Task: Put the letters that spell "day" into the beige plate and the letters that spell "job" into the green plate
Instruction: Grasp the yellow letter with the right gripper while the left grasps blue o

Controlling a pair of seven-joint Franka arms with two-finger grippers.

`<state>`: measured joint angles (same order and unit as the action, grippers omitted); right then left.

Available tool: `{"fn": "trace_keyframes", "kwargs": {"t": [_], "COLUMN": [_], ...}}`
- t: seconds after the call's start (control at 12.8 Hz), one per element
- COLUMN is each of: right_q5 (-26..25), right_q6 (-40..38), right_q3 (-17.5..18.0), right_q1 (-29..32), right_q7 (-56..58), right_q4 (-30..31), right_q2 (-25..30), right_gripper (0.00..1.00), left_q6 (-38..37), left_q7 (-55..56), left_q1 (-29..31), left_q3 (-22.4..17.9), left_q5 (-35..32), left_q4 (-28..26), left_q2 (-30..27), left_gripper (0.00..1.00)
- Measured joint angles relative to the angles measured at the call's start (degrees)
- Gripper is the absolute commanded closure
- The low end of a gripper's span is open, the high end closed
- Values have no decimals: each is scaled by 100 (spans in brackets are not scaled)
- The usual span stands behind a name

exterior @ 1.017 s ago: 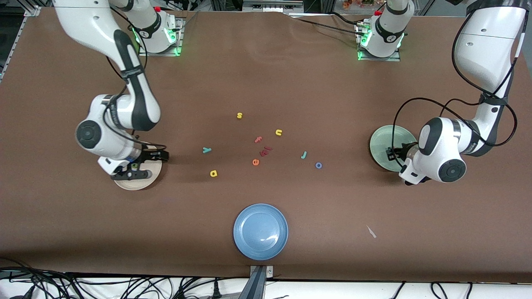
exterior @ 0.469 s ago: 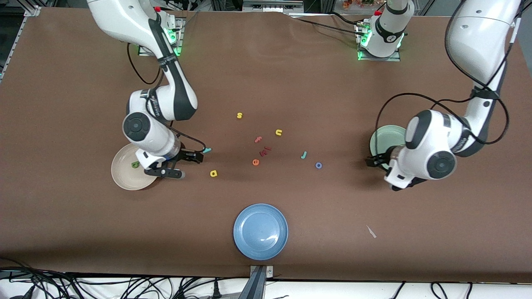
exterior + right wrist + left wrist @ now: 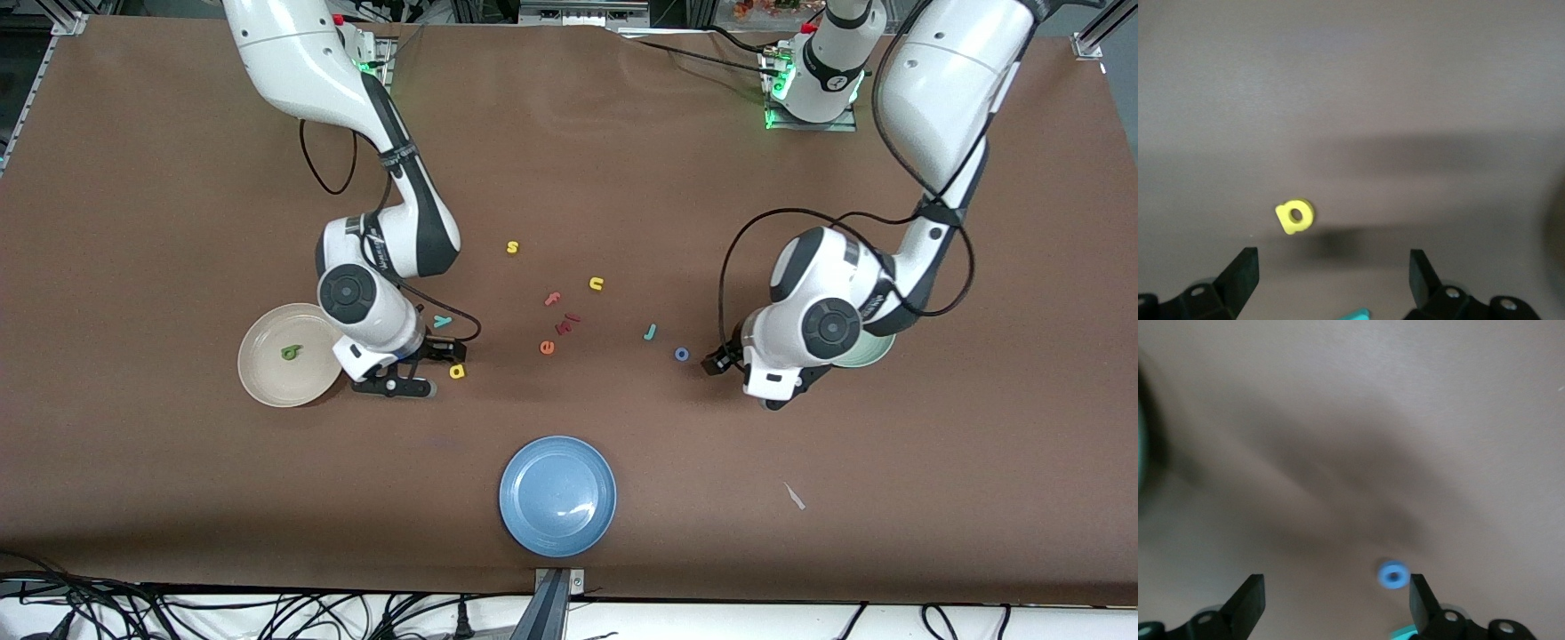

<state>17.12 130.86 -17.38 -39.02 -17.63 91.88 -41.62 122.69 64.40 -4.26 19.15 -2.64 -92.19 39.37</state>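
The green plate (image 3: 876, 351) is mostly hidden under the left arm's wrist, only a pale crescent showing at the left arm's end of the table, and the salmon "b" (image 3: 569, 323) reads as a small reddish smear among the middle letters, its shape hard to make out. The table (image 3: 622, 178) is covered in plain brown cloth, with cables along the edge nearest the front camera and the arms' bases lit green at the top. The beige plate (image 3: 286, 354), toward the right arm's end, holds the green "d" (image 3: 291, 353) alone; the blue plate (image 3: 557, 496), nearest the front camera, holds nothing. The right gripper (image 3: 425, 366) hangs low over the cloth between the beige plate and the yellow "a" (image 3: 457, 372), its fingers spread wide and holding nothing (the right wrist view shows the "a" just ahead of the spread tips), with the teal "y" (image 3: 442, 321) just beside it. The left gripper (image 3: 731, 363) hangs low just beside the blue "o" (image 3: 681, 354), released and bare, the ring lying close to one fingertip (image 3: 1421, 600). The teal "j" (image 3: 650, 332) lies near the "o", slightly farther from the front camera.
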Motion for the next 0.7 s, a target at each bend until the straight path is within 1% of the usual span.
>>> {"fn": "trace_keyframes", "kwargs": {"t": [0.16, 0.23, 0.31, 0.39, 0.47, 0.55, 0.7], "right_q5": [1, 1, 1, 1, 0, 0, 0], "right_q6": [1, 1, 1, 1, 2, 3, 6], "right_q3": [81, 100, 114, 119, 120, 121, 121], "right_q1": [-3, -4, -6, -10, -10, -11, -12], "right_q7": [-5, -5, -1, 1, 5, 8, 32], "right_q4": [-143, -161, -166, -168, -169, -173, -191], "right_q2": [-171, -218, -260, -294, -325, -356, -395], "right_gripper": [0, 0, 0, 1, 3, 6, 9], "left_q6": [511, 641, 702, 750, 779, 781, 781], "left_q7": [606, 752, 840, 880, 891, 892, 892], "left_q1": [-216, -326, -421, -500, -555, -573, -574], "left_q3": [-27, -52, -91, -135, -178, -197, -222], "left_q5": [0, 0, 0, 0, -1, -16, -81], "left_q4": [5, 13, 19, 33, 49, 68, 120], "left_q2": [169, 257, 338, 403, 451, 485, 552], "left_gripper": [22, 26, 26, 32, 32, 37, 37]}}
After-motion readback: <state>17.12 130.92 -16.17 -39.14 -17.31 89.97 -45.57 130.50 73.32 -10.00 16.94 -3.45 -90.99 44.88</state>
